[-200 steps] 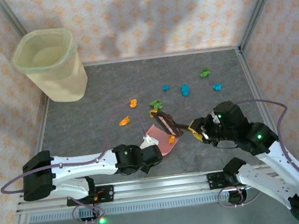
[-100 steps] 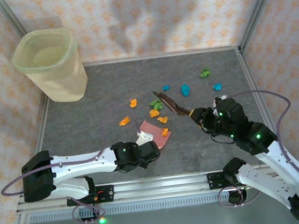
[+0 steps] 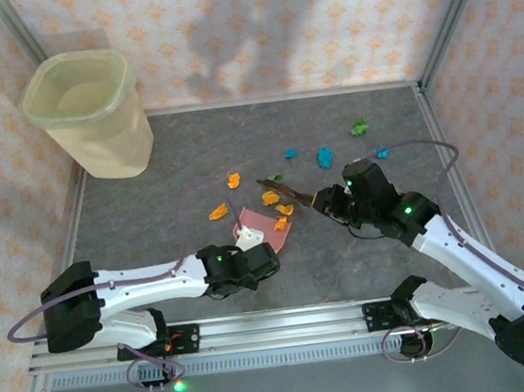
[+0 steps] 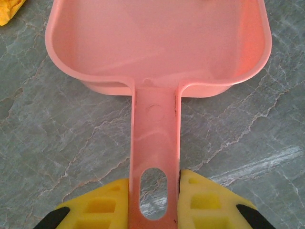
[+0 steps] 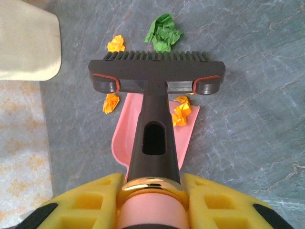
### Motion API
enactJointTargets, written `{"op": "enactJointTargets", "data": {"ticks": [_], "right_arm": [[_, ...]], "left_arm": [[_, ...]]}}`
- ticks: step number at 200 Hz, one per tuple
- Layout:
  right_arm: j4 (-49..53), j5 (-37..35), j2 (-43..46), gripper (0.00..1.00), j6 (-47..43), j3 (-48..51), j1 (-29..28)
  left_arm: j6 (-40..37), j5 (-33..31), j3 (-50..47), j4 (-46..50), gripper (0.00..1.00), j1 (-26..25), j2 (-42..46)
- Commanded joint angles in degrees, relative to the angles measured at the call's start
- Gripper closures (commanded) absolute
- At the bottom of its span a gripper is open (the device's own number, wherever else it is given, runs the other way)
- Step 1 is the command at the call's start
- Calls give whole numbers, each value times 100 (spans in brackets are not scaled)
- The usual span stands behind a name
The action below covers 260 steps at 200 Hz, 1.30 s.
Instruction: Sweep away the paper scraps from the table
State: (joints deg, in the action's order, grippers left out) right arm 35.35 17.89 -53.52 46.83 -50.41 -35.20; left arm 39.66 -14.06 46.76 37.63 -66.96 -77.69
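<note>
Your left gripper was squeezed tight on the thin handle of the pink dustpan. In the left wrist view, its yellow fingers pressed on both sides of that handle. The dustpan lay on the table, a bit nearer the front edge than the middle. Its open mouth pointed away from your left arm, toward the brush.

Your right gripper was clamped shut on the end of the dark brush handle. The brush head was held in the air just beyond the mouth of the dustpan, with its bristles pointing away from your right arm.

The paper scraps were spread over the middle and the back right part of the table. A green scrap lay just past the bristles, and a small orange scrap lay near it. Another orange scrap sat just beside the pan's side. One more orange scrap sat right at the pan's mouth, and I could not tell if it was inside. Two more orange scraps lay apart, toward the left side. Three blue scraps and one green scrap lay farther back, toward the back right corner.

A pale yellow bin stood in the back left corner, well apart from the scraps.
</note>
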Motion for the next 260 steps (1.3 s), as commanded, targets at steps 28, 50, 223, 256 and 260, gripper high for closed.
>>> {"op": "enactJointTargets", "data": {"ticks": [28, 50, 223, 256, 260], "right_arm": [[-344, 905, 97, 100, 15, 195, 22], [-292, 1401, 280, 100, 168, 292, 22], [117, -705, 838, 100, -882, -276, 22], [-149, -1049, 922, 100, -1130, -120, 28], [-187, -1114, 922, 100, -1155, -95, 31]], "left_arm": [[60, -344, 95, -35, 100, 68, -233], [15, -419, 51, -120, 100, 69, -248], [-83, -1103, -1436, -1571, 100, -5, 835], [-90, -1498, -1626, -1568, 100, -408, 1553], [-90, -1582, -1619, -1518, 100, -468, 1662]]}}
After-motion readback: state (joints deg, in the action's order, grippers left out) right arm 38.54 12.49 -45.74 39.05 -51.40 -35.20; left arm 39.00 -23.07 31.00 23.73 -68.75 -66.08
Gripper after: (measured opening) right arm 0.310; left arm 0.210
